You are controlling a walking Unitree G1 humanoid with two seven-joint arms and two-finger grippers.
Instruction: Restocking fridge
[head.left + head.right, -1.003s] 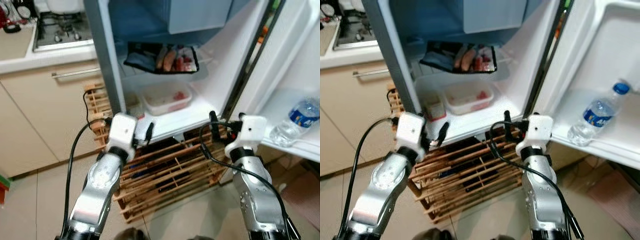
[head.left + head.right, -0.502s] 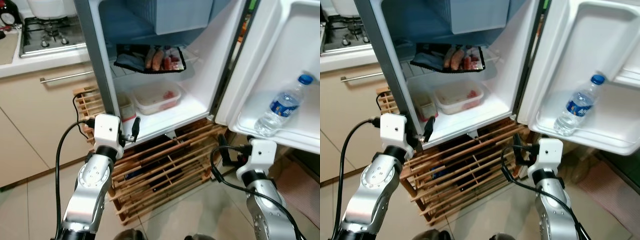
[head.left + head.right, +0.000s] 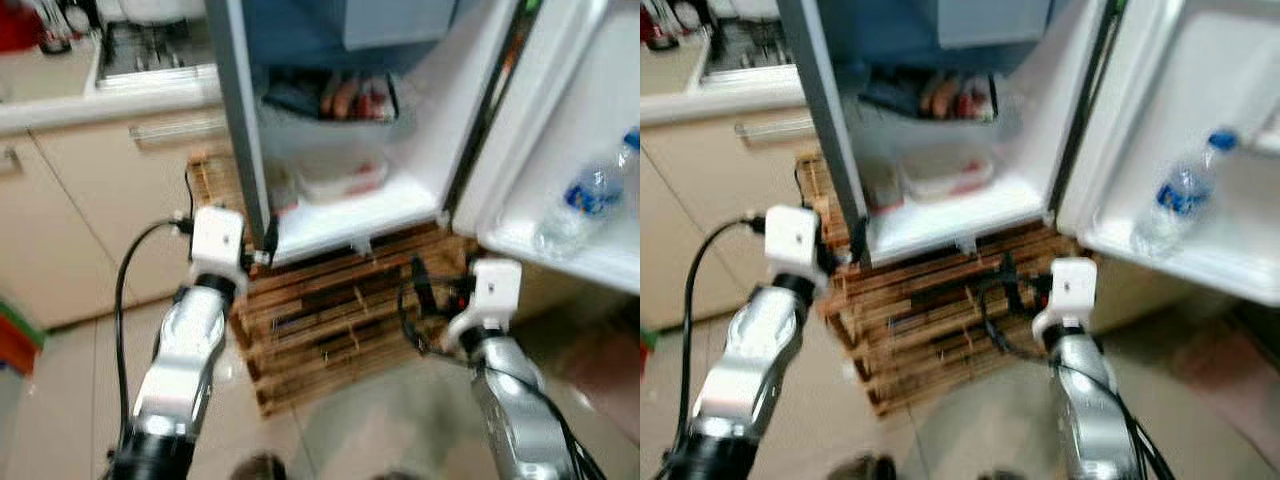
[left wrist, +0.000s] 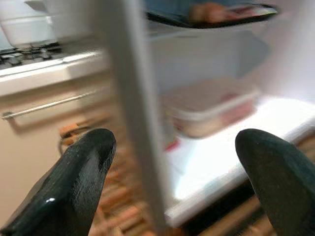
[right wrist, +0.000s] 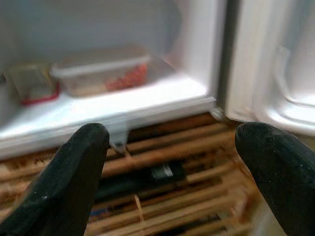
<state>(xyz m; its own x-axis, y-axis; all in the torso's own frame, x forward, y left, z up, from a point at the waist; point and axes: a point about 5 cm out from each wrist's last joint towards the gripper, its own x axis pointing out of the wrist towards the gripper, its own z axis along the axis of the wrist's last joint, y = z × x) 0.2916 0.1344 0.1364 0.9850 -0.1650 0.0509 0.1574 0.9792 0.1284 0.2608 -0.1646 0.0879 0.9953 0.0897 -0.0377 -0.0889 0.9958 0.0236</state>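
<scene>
Inside the open fridge (image 3: 420,150), a water bottle (image 3: 590,195) leans in its door shelf.

We hold both silver arms raised forward, the left gripper (image 3: 268,240) higher with its black fingers (image 4: 74,187) spread wide apart, the right gripper (image 3: 425,285) lower, its fingers (image 5: 74,172) likewise parted and holding nothing.

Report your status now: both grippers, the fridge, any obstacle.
Left gripper open, empty, at the white open fridge front edge. Right gripper open, empty, low before the wooden slatted rack. Clear plastic water bottle on door shelf. No obstacle seen.
</scene>
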